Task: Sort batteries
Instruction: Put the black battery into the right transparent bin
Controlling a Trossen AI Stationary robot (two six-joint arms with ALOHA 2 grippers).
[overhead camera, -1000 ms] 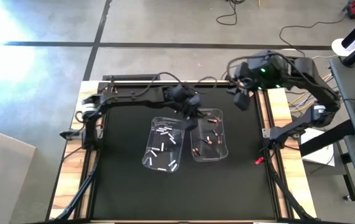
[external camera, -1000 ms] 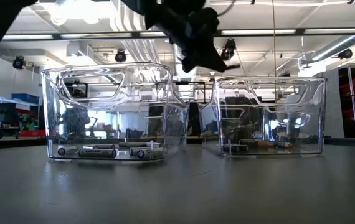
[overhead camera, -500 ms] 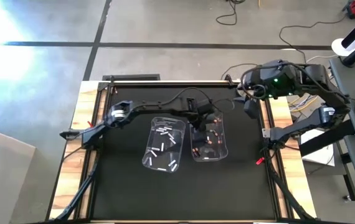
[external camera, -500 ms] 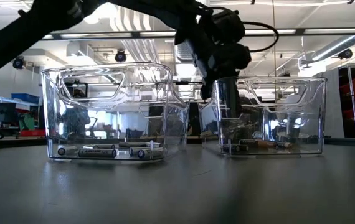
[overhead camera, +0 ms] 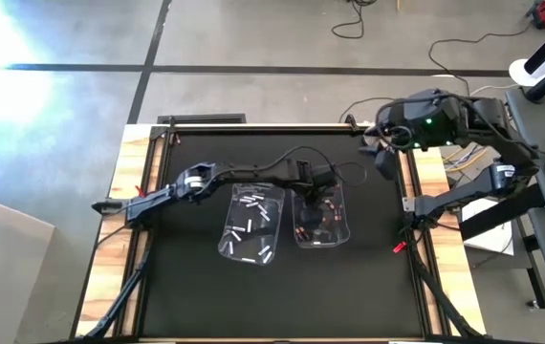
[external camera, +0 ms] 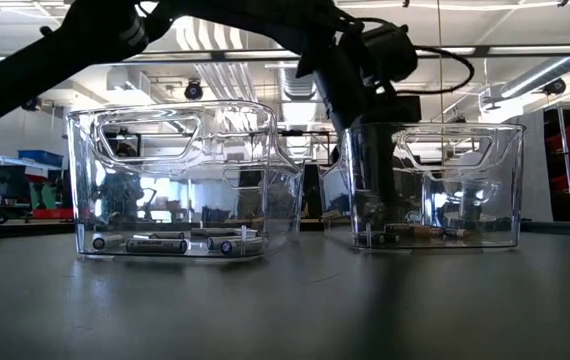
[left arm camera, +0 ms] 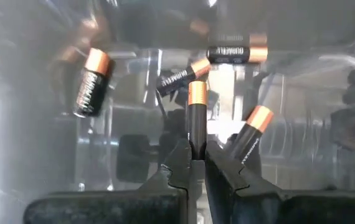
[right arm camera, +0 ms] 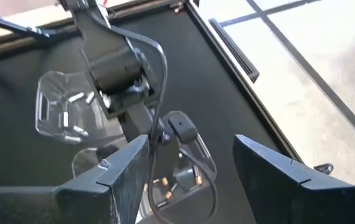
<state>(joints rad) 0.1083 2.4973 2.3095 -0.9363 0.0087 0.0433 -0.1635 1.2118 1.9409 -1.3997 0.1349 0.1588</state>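
Note:
Two clear plastic bins stand side by side mid-table. The left bin [overhead camera: 251, 222] holds white batteries [overhead camera: 250, 202] on its floor; the right bin [overhead camera: 322, 218] holds dark batteries with copper ends [left arm camera: 92, 83]. My left gripper [left arm camera: 194, 152] reaches down into the right bin's far part [external camera: 370, 190], shut on one dark copper-ended battery [left arm camera: 196, 115]. My right gripper [overhead camera: 385, 162] hangs open high over the table's far right edge with nothing between its fingers [right arm camera: 190, 177]. My left gripper pinches the battery's dark end [left arm camera: 195, 138] between its two fingertips. The battery lies along the fingers, its copper end pointing away from them toward the bin floor. The fingers come steeply from above, slanting from the table's left. Whether the battery touches the floor, I cannot tell.
The table top is black with wooden strips along its left [overhead camera: 119, 239] and right [overhead camera: 435, 239] sides. The right bin's walls [external camera: 435, 185] stand close around my left gripper. A cable [overhead camera: 344, 172] loops off the left wrist above that bin.
My left gripper has swung toward the table's right and gone down into the right bin, tipping to point more steeply down, still shut. My right gripper has drawn back a little toward the table's right edge.

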